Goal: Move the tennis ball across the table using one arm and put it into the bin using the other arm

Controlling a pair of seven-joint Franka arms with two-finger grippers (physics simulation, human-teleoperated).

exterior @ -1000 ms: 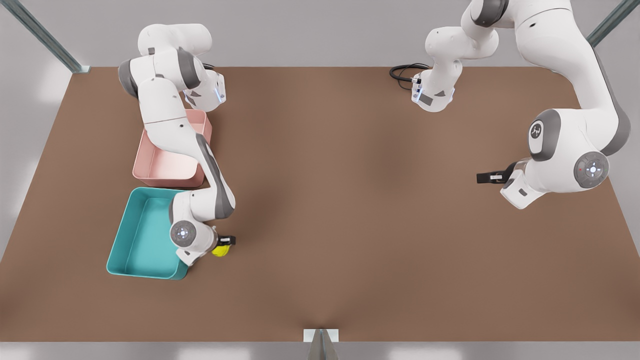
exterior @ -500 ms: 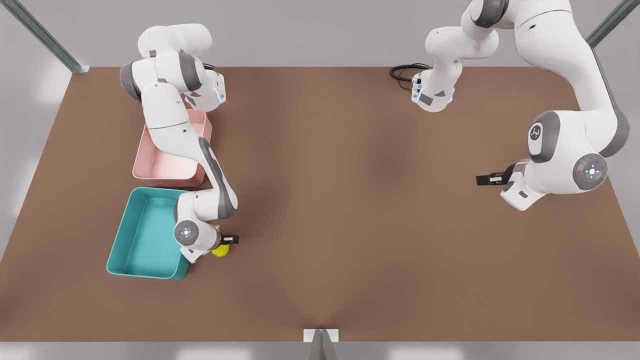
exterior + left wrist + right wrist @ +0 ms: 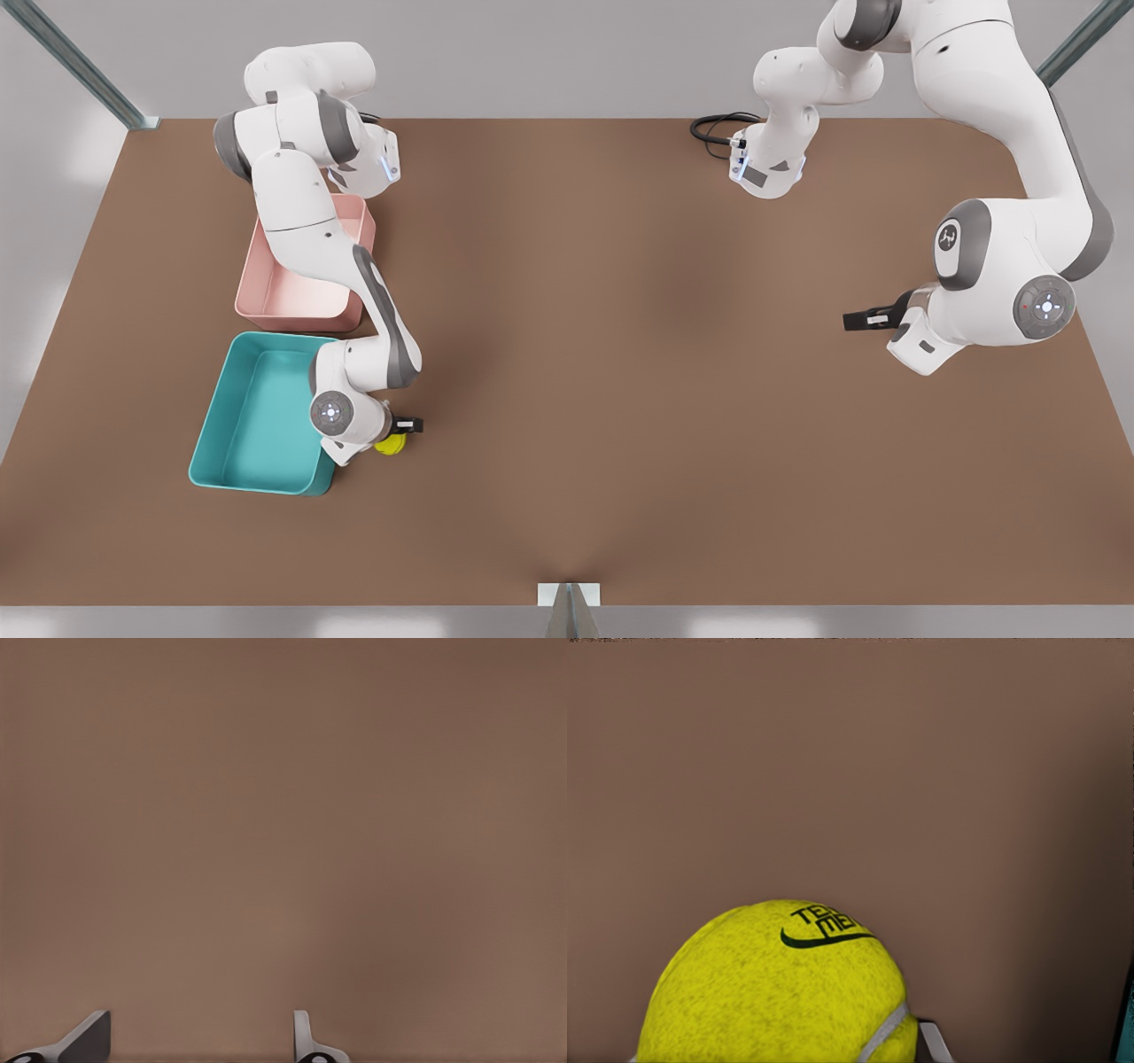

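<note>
Front view: the right end effector (image 3: 400,431) has the ball (image 3: 388,444) between its fingers just beside the teal bin (image 3: 215,424), on the side away from the front view's left. Over the last second it edged slightly away from the bin, so I judge the drop not yet begun. The pink bin (image 3: 251,292) lies just behind the teal bin.

Left wrist view: the left end effector (image 3: 199,1041), fingers spread and empty, waits over bare desk (image 3: 283,815), well apart from the bin.

Right wrist view: ball (image 3: 780,988) between the fingers, resting on the desk.
</note>
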